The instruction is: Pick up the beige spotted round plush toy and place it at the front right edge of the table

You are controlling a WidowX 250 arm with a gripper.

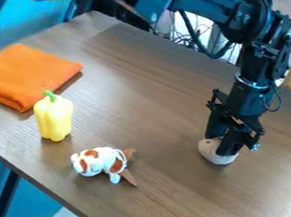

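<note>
The black gripper (223, 143) hangs down at the right of the table, low over a pale, rounded object (213, 155) and overlapping part of it. Whether it grips this object cannot be told. A white toy animal with brown patches (104, 161) lies near the front edge, left of the gripper, with a brown pointed piece (128, 177) at its right end. Farther left, a yellow bell pepper (54, 117) with a green stem stands upright.
A folded orange cloth (26, 74) lies at the left, behind the pepper. The brown table (156, 102) has its front edge running diagonally across the lower left. Loose cables hang behind the table's far edge, below the raised arm.
</note>
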